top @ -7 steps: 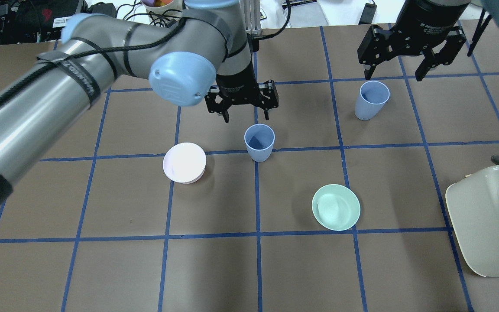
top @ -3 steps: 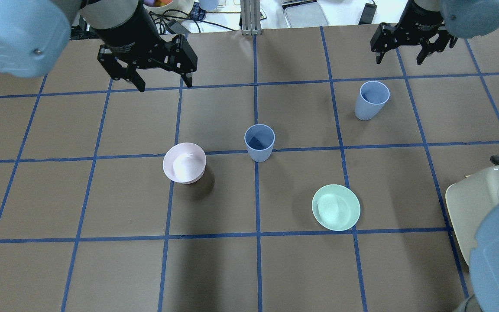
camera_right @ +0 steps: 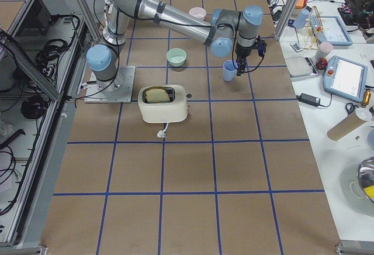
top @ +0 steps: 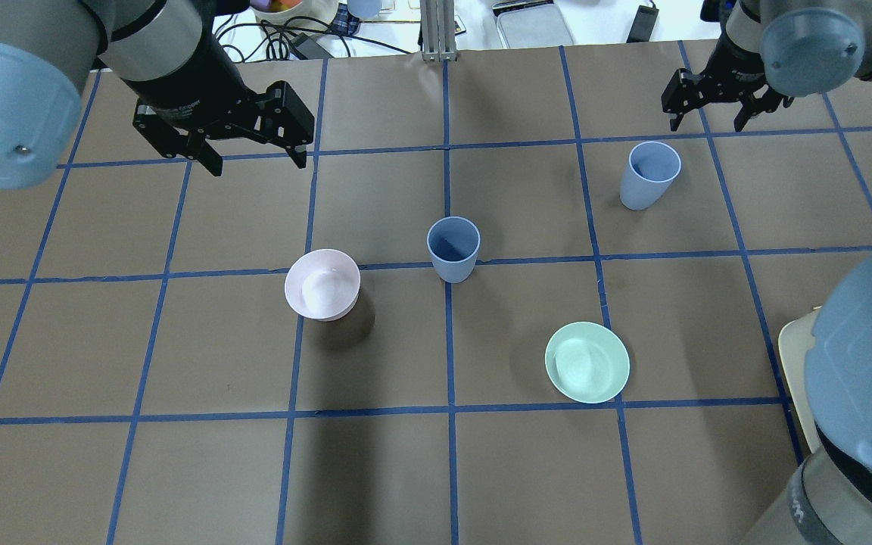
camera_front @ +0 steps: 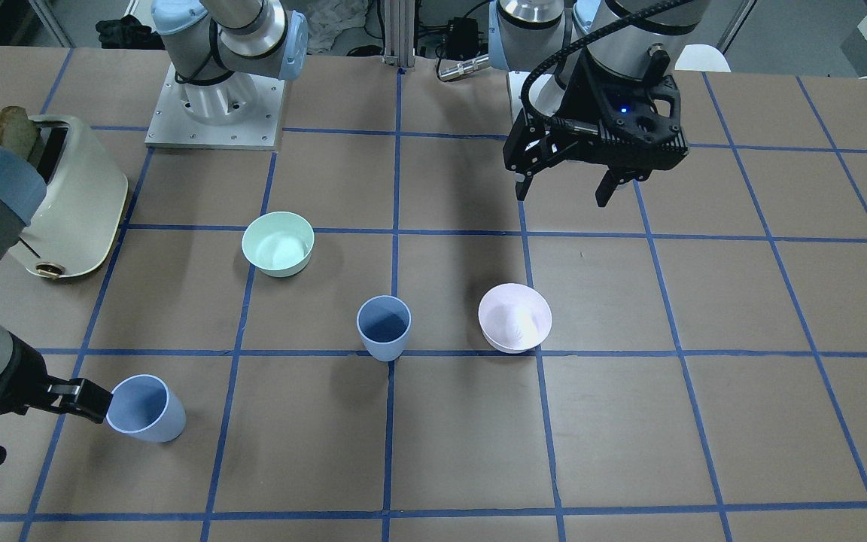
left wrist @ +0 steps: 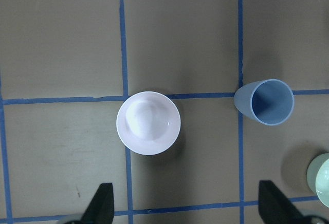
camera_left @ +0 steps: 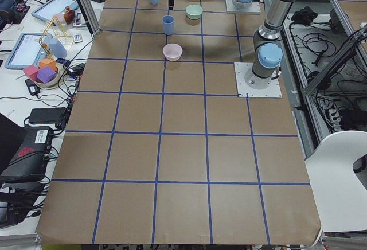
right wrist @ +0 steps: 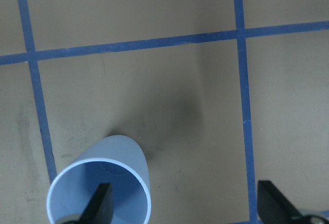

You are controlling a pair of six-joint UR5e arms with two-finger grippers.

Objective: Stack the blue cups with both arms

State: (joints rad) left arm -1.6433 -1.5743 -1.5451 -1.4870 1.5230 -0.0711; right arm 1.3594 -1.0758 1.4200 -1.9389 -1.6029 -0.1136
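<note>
From my console nothing is stacked yet: one blue cup (top: 453, 250) stands upright mid-desk (top: 375, 469), the second blue cup (top: 649, 175) sits well apart, near the right end effector (top: 707, 121), which, like the left end effector (top: 254, 163), hangs wide open and empty.

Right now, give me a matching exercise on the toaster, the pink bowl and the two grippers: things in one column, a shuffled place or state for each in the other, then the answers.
1. toaster
2. pink bowl
3. left gripper
4. right gripper

a. open, one finger by the far cup's rim
b. sits beside the middle cup, on the robot's left of it
c. open, raised, nothing at its fingers
d. bread in its slot

Pairs: 1-d, 2-b, 3-c, 4-a.
</note>
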